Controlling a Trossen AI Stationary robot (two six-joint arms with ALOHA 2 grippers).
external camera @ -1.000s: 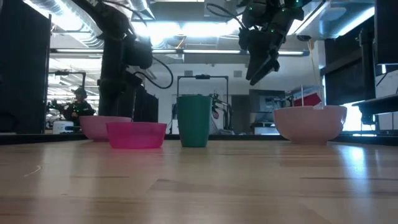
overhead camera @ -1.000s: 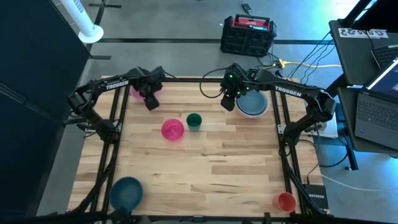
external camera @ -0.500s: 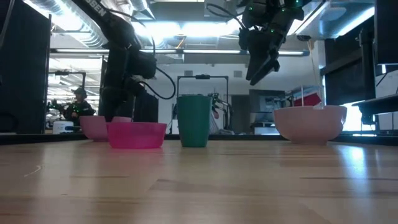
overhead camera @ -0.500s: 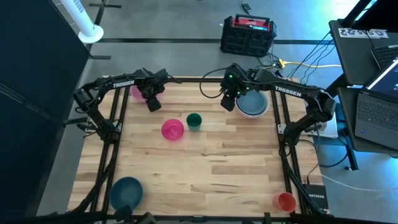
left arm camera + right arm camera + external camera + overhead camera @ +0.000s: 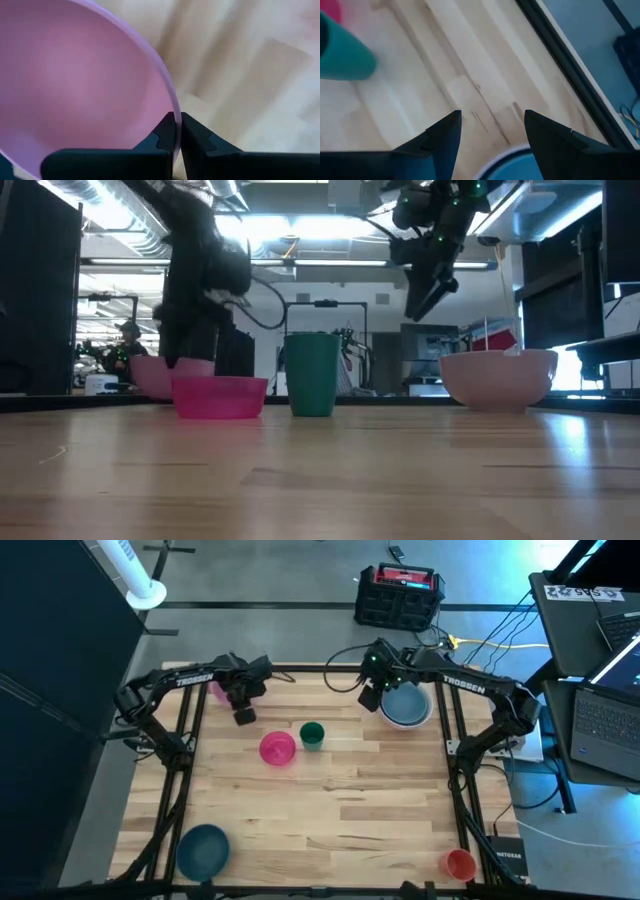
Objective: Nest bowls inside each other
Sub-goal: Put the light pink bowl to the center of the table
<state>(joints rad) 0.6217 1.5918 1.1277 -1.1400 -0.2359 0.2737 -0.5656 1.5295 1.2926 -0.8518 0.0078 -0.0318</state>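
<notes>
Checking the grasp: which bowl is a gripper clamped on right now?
The pale pink bowl at the table's far left: the left gripper pinches its rim. The hot pink, teal and other bowls stand untouched.

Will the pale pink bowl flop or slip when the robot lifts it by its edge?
Probably not floppy: the pale pink bowl has a thin rim that keeps its round shape where the left gripper is shut on it. It looks like smooth plastic, so it is likely light, yet it might tilt or slip in such a narrow pinch.
</notes>
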